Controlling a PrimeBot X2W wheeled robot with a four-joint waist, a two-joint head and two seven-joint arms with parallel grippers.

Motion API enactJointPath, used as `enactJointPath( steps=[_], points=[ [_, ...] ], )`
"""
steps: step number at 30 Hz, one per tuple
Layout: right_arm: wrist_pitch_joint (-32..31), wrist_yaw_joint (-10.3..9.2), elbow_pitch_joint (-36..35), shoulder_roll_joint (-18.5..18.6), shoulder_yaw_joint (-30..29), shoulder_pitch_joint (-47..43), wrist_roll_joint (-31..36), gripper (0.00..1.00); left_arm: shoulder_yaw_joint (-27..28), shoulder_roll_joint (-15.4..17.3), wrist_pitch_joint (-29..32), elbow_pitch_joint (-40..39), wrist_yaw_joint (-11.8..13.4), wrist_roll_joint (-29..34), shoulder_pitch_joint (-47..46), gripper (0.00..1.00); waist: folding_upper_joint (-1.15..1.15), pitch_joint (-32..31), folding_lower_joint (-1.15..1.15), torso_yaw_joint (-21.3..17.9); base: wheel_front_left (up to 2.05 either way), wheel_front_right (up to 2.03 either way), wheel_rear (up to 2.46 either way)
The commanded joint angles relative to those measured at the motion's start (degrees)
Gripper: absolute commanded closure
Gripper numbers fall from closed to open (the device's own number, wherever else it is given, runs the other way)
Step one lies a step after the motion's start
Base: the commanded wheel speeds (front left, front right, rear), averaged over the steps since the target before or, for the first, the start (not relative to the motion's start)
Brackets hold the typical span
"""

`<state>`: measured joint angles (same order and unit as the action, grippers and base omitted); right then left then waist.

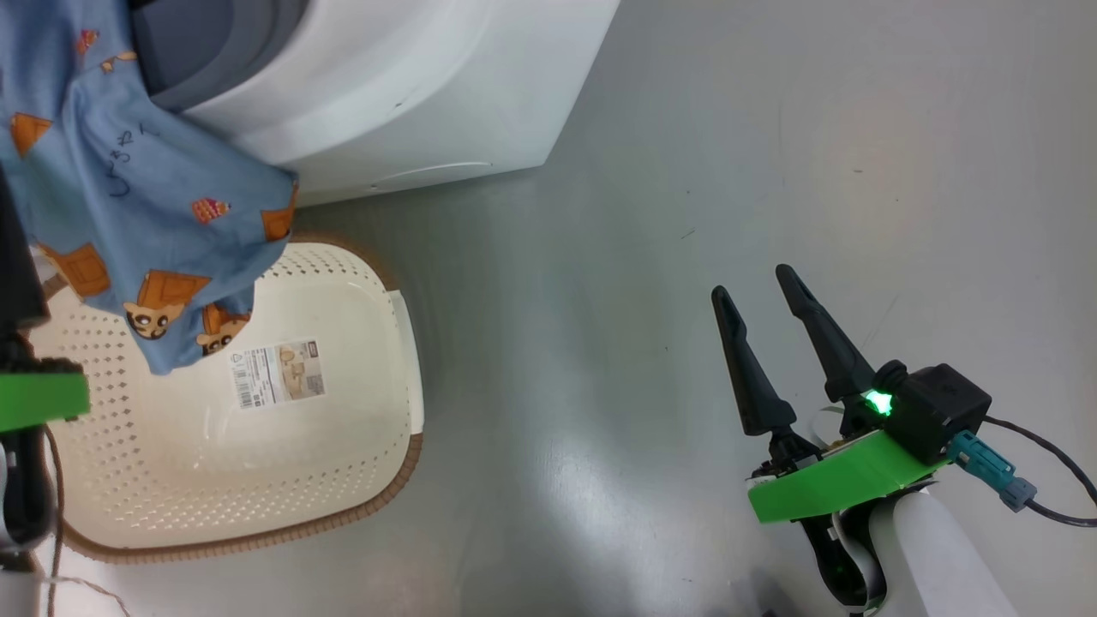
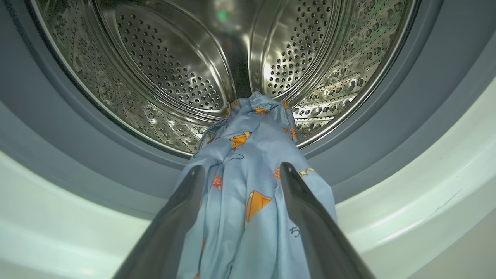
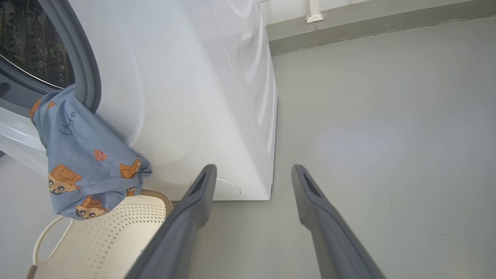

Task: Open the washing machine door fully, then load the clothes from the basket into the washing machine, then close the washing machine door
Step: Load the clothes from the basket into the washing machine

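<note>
The left hand (image 2: 240, 170) pointed into the mouth of the washing machine (image 3: 186, 97). Its two dark fingers were spread wide and the clothes (image 2: 252, 128) lay in the gap between them. The fabric seemed to rest there loose rather than pinched, but from so close I could not tell for sure if the fingers pressed on it. The upper end of the light blue cloth with the orange-brown bears reached just inside the steel drum (image 2: 166, 69). From there it passed over the lower lip of the grey-blue gasket (image 2: 77, 147) and ran down the white front of the machine. In the head view and the right wrist view, the lower part of the cloth hung free as a soft bundle above the far end of the basket (image 1: 343, 428). Whether it touched the rim there was not clear. The cream-white basket stood on the grey floor (image 1: 686, 171) just beside the front of the machine, and the label sticker (image 1: 276, 373) on its bottom was in plain sight. The right hand (image 1: 754, 287) was well apart from all this, at the lower right of the head view over bare floor. Its fingers were spread and nothing was between them, and a small green light glowed at its wrist. In its own wrist view the fingers pointed toward the lower corner of the machine, where the round cap (image 3: 228, 190) showed just past the left finger.
</note>
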<state>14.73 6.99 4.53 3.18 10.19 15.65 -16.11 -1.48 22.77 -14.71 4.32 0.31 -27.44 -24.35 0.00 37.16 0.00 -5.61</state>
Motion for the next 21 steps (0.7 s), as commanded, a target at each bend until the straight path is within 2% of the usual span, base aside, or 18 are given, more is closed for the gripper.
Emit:
enactJointPath(
  steps=[1, 9, 21],
  points=[
    [0.3, 0.5, -1.0, -0.3, 1.2, -0.5, 1.0, 0.0, 2.8, 1.5, -0.3, -1.7, 0.0, 0.7, 1.6, 0.0, 0.0, 0.0, 0.0, 0.0, 0.0, 0.0, 0.0],
    [0.3, 0.5, -1.0, -0.3, 1.5, -0.5, 1.0, 0.0, 5.2, -2.1, -0.3, -2.1, -1.0, 2.7, 5.4, 0.0, 0.0, -0.1, 0.0, 0.0, 0.0, 0.0, 0.0],
    [0.3, 0.5, -0.8, -0.3, 1.4, -0.4, 1.2, 0.0, 8.9, -5.3, -0.3, -1.7, -3.3, 5.8, 11.6, 0.0, 0.0, 0.1, 0.0, 0.0, 0.0, 0.0, 0.0]
  ],
)
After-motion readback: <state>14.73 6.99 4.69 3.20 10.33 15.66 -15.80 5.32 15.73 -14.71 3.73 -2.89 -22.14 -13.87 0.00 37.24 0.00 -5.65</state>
